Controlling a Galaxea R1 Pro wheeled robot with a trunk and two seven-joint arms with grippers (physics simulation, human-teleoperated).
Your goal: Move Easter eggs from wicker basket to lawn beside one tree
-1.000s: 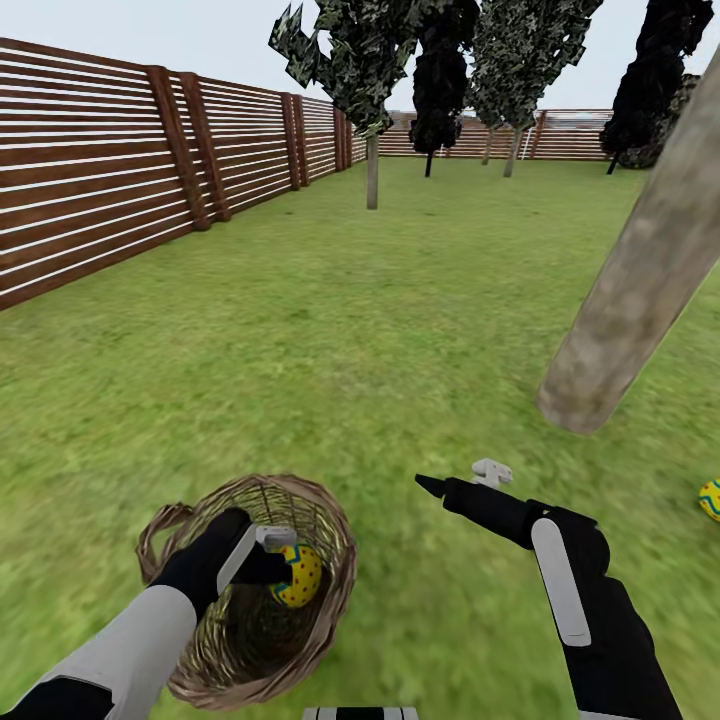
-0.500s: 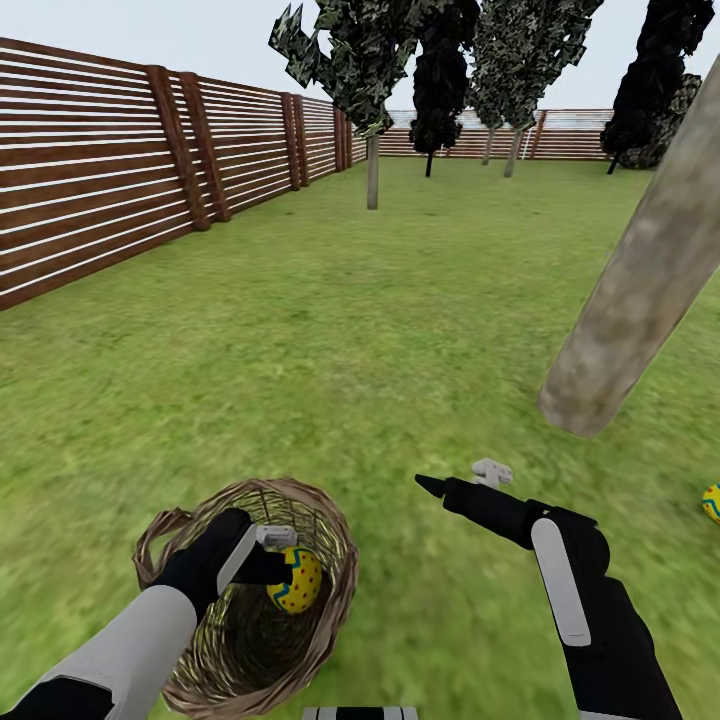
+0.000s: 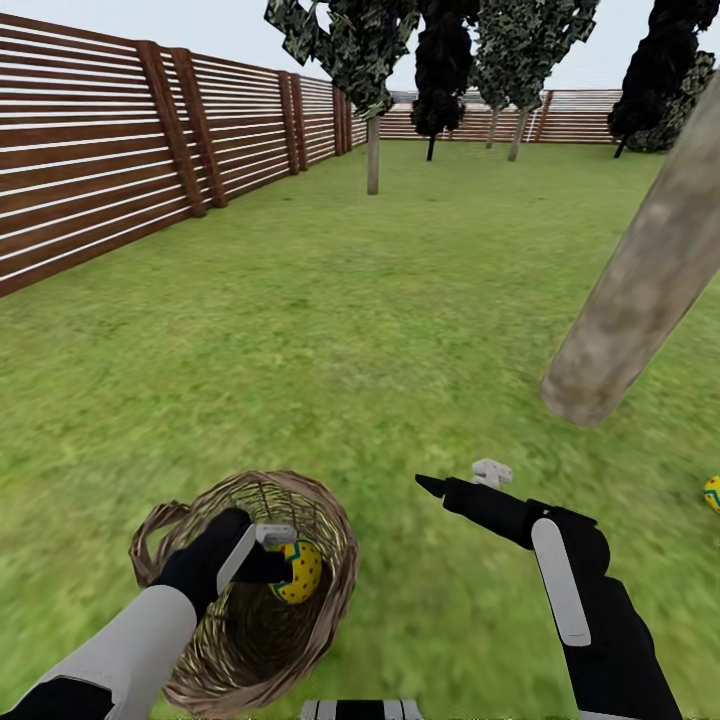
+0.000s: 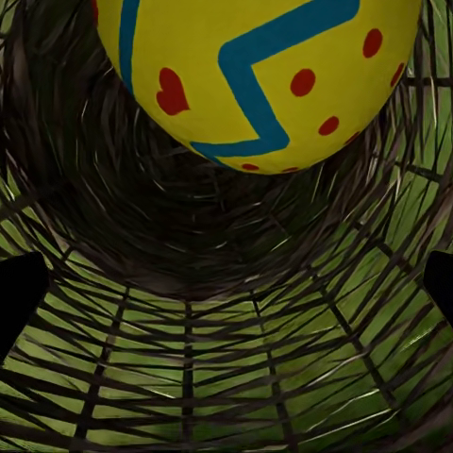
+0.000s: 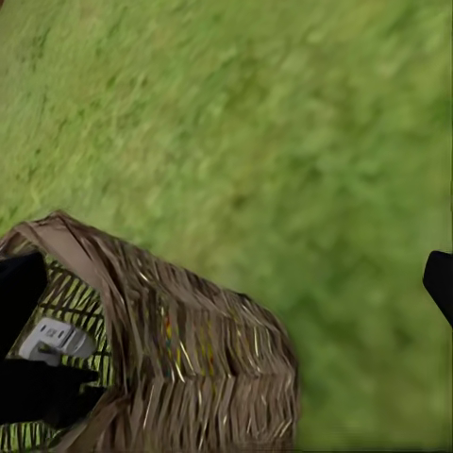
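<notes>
The wicker basket [image 3: 330, 560] sits on the lawn [image 3: 330, 330] just in front of me. My left gripper [image 3: 283, 553] reaches inside it, open, with its fingertips at a yellow Easter egg [image 3: 298, 572] with red dots. The left wrist view has that egg [image 4: 260, 80] close up over the woven basket wall [image 4: 226, 368], not between the fingers. Open and holding nothing, my right gripper [image 3: 455, 478] hovers over grass to the basket's right. A second egg [image 3: 712, 493] lies on the lawn near the leaning tree trunk [image 3: 640, 290].
A brown slat fence [image 3: 90, 190] runs along the left and far side. A thin-trunked tree [image 3: 372, 150] and dark narrow trees [image 3: 440, 80] stand far back. The right wrist view looks down at the basket's braided rim [image 5: 179, 349] and grass [image 5: 311, 142].
The whole view has tipped slightly down, so the camera moved. The left gripper stays at the egg inside the basket and the right arm holds still.
</notes>
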